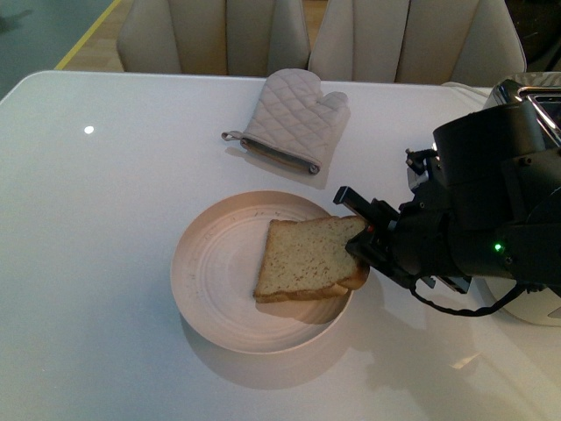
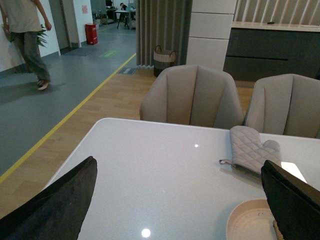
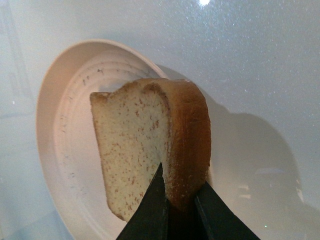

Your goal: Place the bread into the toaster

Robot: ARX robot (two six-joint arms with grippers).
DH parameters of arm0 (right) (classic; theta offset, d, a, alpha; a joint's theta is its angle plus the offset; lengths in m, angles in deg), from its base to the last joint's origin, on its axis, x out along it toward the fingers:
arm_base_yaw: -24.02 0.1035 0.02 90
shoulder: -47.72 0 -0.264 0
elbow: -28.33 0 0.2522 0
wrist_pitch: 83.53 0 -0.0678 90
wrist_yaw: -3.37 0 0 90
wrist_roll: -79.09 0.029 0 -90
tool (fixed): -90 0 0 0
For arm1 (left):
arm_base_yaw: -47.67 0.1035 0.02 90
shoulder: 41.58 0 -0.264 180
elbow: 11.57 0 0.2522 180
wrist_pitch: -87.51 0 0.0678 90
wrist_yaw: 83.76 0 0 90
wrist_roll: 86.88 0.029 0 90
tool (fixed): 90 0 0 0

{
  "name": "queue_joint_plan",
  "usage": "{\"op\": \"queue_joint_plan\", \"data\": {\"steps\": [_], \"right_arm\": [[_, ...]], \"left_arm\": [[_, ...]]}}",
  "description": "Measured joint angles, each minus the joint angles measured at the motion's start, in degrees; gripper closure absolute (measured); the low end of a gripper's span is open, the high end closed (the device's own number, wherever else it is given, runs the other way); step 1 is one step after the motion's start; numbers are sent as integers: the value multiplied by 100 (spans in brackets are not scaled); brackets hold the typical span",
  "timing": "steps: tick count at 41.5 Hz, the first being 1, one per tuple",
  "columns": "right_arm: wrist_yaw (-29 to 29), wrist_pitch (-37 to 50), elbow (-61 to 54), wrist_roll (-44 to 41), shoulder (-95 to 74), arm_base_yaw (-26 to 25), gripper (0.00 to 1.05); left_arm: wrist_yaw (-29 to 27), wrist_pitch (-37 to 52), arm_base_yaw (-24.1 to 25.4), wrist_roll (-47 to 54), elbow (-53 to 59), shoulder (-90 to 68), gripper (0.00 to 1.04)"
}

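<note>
The bread [image 1: 302,259] is a tan speckled slice with a brown crust, lying tilted on a pale round plate [image 1: 210,281]. My right gripper [image 1: 359,235] is shut on the bread's right crust edge, and that end is raised slightly while the other end rests on the plate. In the right wrist view the fingertips [image 3: 160,192] pinch the brown crust of the bread [image 3: 135,145] over the plate [image 3: 60,125]. The white toaster [image 1: 539,311] with its chrome top stands at the far right, mostly hidden behind my right arm. My left gripper [image 2: 175,210] is open and empty above the table.
A grey quilted oven mitt [image 1: 294,118] lies behind the plate and also shows in the left wrist view [image 2: 250,150]. Two beige chairs [image 1: 215,35] stand at the table's far edge. A person walks on the floor at far left [image 2: 25,40].
</note>
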Motion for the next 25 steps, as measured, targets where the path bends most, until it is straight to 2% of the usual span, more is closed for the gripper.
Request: {"op": "queue_joint_plan", "data": {"steps": [8,12,20,25], "right_arm": [[20,-4,-57,79,625,-116,102],[-114,-273,-55,-94,1298,-199,102],[-778,-1458,393,-1204,3115,-522,102],[-1357,-2483,990,-2369,4234,-898,102]], "left_arm": [[0,0,0,0,0,0,7],[2,0,0,0,0,0,7],[0,0,0,0,0,0,7],[0,0,0,0,0,0,7]]}}
